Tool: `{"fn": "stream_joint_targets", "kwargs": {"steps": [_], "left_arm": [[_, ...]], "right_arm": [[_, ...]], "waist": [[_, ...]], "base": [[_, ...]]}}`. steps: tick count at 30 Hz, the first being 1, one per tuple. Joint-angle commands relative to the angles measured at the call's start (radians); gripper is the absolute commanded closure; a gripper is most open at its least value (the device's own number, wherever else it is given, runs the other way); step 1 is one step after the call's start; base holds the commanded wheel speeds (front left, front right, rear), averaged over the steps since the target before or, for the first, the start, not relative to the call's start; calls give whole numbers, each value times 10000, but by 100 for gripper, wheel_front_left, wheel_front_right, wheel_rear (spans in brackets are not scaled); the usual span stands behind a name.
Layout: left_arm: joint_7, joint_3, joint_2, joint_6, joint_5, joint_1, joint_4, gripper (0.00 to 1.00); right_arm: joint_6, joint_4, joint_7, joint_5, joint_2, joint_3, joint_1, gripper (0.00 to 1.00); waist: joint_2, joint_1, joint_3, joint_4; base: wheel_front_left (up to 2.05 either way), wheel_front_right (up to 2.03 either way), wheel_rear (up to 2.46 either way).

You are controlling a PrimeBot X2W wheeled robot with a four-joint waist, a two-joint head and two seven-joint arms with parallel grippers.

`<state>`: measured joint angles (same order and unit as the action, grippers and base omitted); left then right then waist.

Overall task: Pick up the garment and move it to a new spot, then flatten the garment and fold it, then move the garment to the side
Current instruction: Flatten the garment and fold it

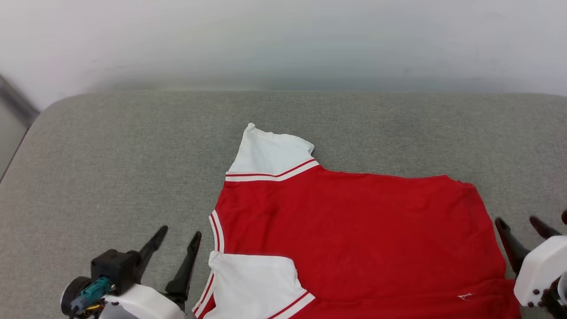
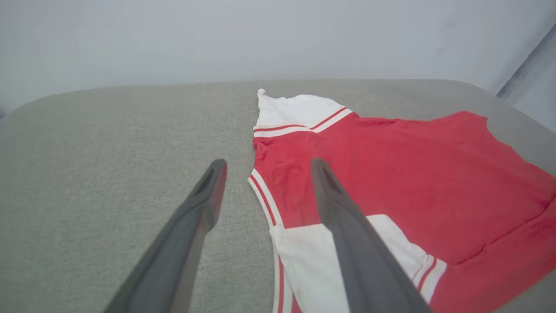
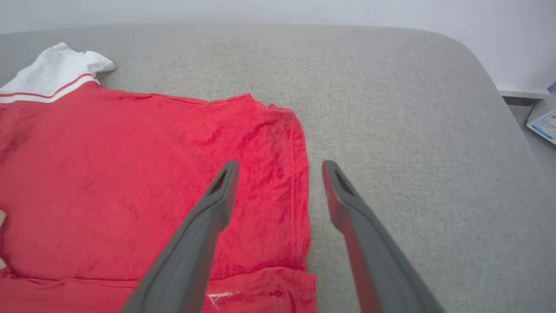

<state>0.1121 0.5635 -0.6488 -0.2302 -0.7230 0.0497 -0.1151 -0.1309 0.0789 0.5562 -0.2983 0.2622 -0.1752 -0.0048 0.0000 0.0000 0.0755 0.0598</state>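
Left fingers and right fingers gape empty; garment cut off below.

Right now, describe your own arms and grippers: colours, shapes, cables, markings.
The left gripper has two long, dark, tapering fingers on a black block, with a teal connector and thin wires beside it, then a white shell. The right gripper has the same dark fingers on a white casing dotted with dark screws.

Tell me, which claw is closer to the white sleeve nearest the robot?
Left. The left gripper stands open just beside that sleeve; the right gripper is across the garment, by its hem.
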Motion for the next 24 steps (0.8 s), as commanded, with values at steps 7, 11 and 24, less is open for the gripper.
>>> {"fn": "stream_joint_targets", "kwargs": {"steps": [7, 11, 24], "left_arm": [[1444, -560, 823, -317, 723, 24, 297, 0], [1535, -1137, 1331, -290, 1287, -44, 174, 0], [1534, -3076, 2700, 1422, 3003, 97, 228, 0]], "right_arm": [[3, 424, -2450, -52, -370, 252, -266, 0], [3, 548, -3764, 5, -775, 497, -209, 0], [4, -133, -5969, 156, -1262, 1197, -501, 0]], "waist": [[0, 0, -56, -143], [0, 0, -31, -232], [0, 0, 488, -700]], "base": [[0, 0, 0], [0, 0, 0], [0, 0, 0]]}}
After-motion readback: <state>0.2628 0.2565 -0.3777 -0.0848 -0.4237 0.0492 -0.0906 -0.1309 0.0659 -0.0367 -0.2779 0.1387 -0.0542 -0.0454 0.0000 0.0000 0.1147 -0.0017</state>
